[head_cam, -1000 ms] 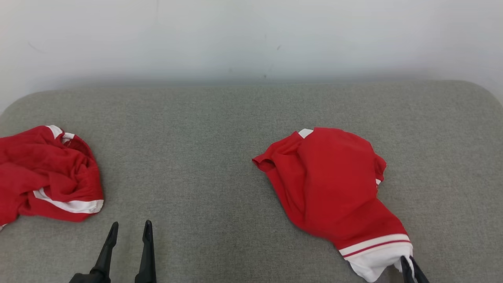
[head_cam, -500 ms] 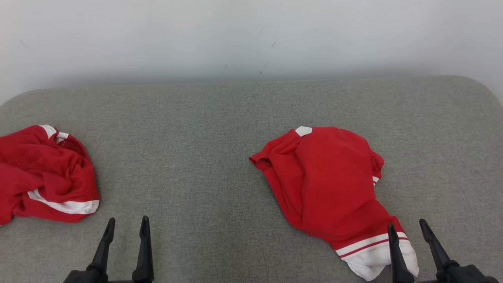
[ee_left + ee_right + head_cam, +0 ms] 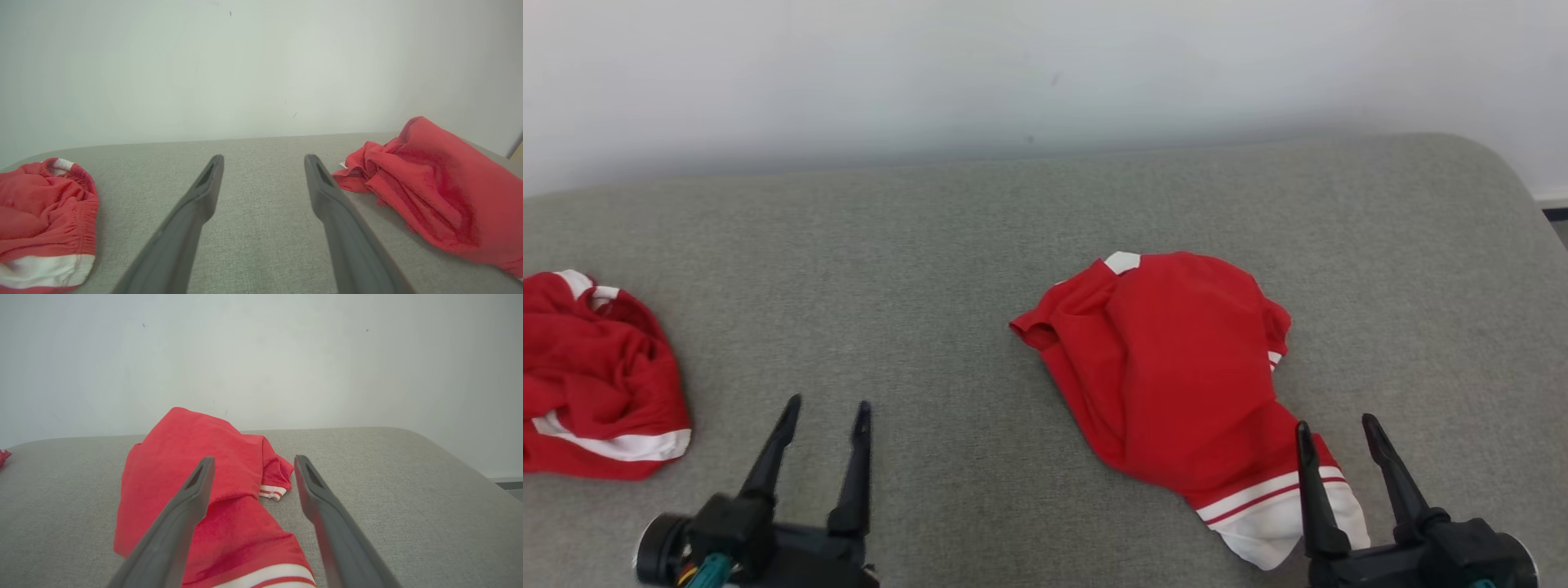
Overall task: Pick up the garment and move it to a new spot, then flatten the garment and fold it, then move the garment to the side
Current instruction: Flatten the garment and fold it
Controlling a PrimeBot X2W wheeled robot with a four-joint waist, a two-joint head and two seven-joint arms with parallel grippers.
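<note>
Right claw [image 3: 1335,421] is spread wide and holding nothing, down at the near right of the worktop [image 3: 931,269], and the garment [image 3: 1176,359] lies right there in front of it. It is a red top, bunched rather than flat. Its long axis runs from a sleeve end up at 11 o'clock to the white hem band [image 3: 1266,523] down at 5 o'clock in the head view. That hem end is the one that matters: it lies just under the right claw's inner finger, while the outer finger stands over bare grey fabric, so the claw straddles the hem's edge rather than its middle. Whether a finger touches the cloth, I cannot tell. From that claw the bulk of the cloth lies away at 11 o'clock. Over on the other side the left claw [image 3: 827,402] is also wide and empty, well apart from the top, which lies at about 2 o'clock from it. The right arm is clearly the nearer one. A second red garment [image 3: 596,367] lies crumpled at the far left, closer to the left claw, at its 10 o'clock. By my reading the top is set down but not yet flattened, and any spreading pull would run along that 11-to-5 line.
</note>
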